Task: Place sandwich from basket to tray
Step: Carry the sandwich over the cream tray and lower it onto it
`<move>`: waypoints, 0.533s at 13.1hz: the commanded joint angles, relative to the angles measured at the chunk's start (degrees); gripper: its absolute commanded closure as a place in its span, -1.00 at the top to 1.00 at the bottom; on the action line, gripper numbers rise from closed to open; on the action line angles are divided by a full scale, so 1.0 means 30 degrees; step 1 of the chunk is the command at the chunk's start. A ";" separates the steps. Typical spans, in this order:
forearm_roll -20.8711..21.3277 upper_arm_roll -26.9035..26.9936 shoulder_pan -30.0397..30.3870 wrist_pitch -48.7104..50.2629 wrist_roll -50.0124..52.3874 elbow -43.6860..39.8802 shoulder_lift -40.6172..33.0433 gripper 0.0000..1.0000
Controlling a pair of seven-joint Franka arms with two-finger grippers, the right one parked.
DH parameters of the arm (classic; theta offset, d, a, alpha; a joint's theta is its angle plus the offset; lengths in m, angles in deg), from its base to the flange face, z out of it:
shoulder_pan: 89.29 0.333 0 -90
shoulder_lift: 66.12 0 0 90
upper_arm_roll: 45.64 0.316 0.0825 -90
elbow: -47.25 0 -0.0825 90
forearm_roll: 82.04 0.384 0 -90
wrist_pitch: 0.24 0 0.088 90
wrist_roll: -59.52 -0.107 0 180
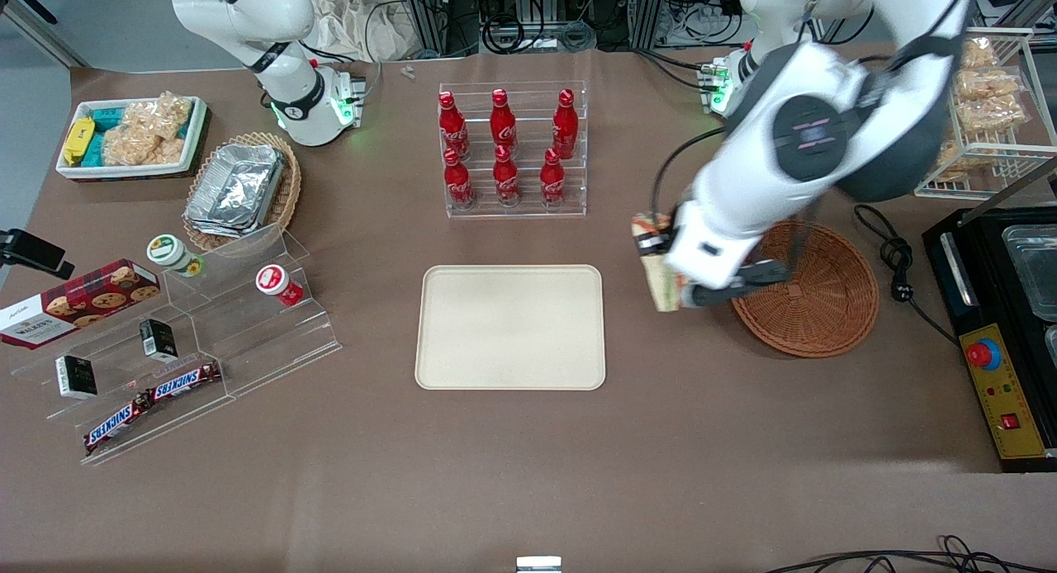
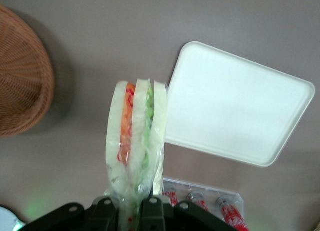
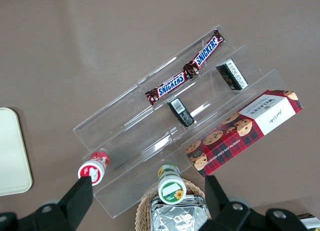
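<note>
My left gripper (image 1: 661,263) is shut on the sandwich (image 1: 661,284), a plastic-wrapped wedge of white bread with orange-red and green filling. It holds the sandwich in the air between the reddish-brown wicker basket (image 1: 817,296) and the cream tray (image 1: 510,327), just off the basket's rim. In the left wrist view the sandwich (image 2: 135,141) stands out from between the fingers (image 2: 150,211), with the tray (image 2: 240,106) and the basket (image 2: 22,76) below on either side. The basket looks empty.
A clear rack of red cola bottles (image 1: 505,148) stands farther from the front camera than the tray. A black appliance (image 1: 999,325) and a cable (image 1: 896,263) lie beside the basket at the working arm's end. Clear snack shelves (image 1: 190,342) and a foil-tray basket (image 1: 239,189) lie toward the parked arm's end.
</note>
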 commanded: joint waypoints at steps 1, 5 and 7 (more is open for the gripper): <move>0.0823 -0.0005 -0.1415 -0.0908 0.0131 -0.1170 0.2588 -1.00; 0.1375 0.0053 -0.3142 -0.4247 0.1505 -0.1141 0.4816 -1.00; 0.2779 0.0083 -0.3845 -0.4898 0.2324 -0.1083 0.5754 -1.00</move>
